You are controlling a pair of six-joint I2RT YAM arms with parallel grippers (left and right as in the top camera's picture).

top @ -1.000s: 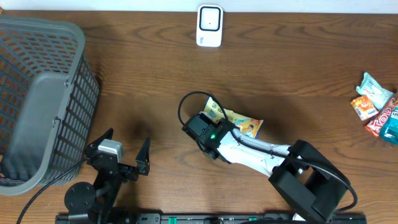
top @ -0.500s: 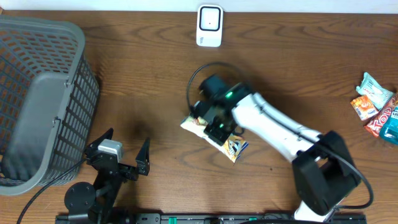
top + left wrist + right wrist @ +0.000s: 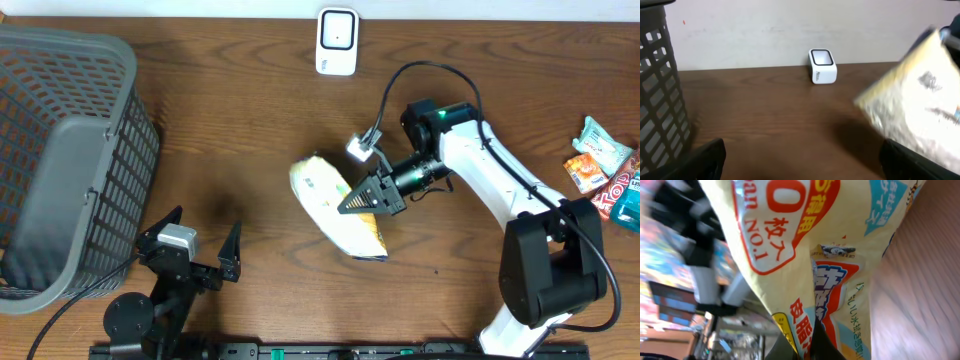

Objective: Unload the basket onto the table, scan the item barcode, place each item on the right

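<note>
This looked like a mock shop checkout built in a robotics lab rather than a real store. A brown wood-grain table (image 3: 200, 120) stood against a plain pale wall (image 3: 765, 30), with a small white scanner (image 3: 337, 42) upright at its far edge. A grey plastic shopping basket (image 3: 120, 190) sat at the left end, and a cluster of wrapped snacks (image 3: 605, 165) lay at the right edge. A yellow-and-white pack of wipes carried bright retail printing. Two robot arms, a white arm (image 3: 480, 170) and a dark arm (image 3: 165, 290), rose from a black rail (image 3: 300, 351) along the near edge.
</note>
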